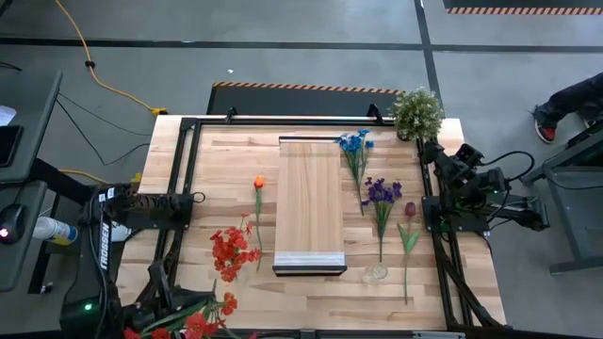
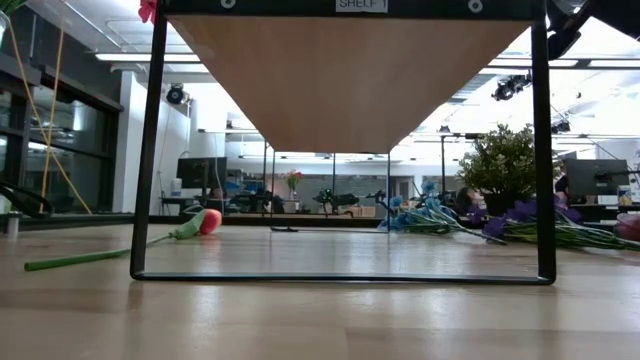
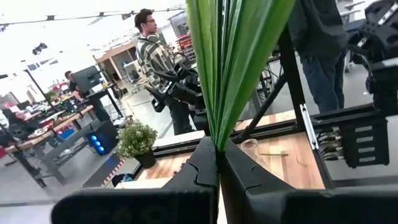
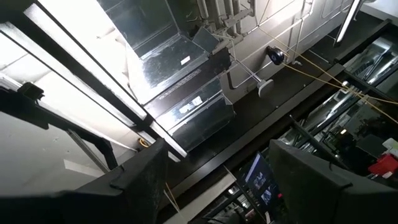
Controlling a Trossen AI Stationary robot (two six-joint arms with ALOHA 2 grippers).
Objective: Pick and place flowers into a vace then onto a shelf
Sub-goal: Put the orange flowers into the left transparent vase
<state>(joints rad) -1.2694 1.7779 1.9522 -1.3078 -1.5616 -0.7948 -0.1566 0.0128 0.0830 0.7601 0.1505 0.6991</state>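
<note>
Left gripper (image 3: pixel 217 163) raised over the table's (image 1: pixel 471 273) near left corner, jaws clenched on green leaf blades (image 3: pixel 233 56) rising straight up between them; red blooms (image 1: pixel 193 322) right there in the high view. Right gripper (image 4: pixel 217 180) parked off the right edge, tipped toward the ceiling, jaws spread, nothing between them. Raised shelf (image 1: pixel 309 202) mid-table. Left of it, lying flat: orange flower (image 1: pixel 258 184). Right of it: blue (image 1: pixel 355 143), purple (image 1: pixel 382 192) and dark-red (image 1: pixel 410 210) stems, all flat. Clear glass vase (image 1: pixel 375 273) just beside the shelf's near right corner. Bushy potted plant (image 1: pixel 416 111) at the far right corner.
</note>
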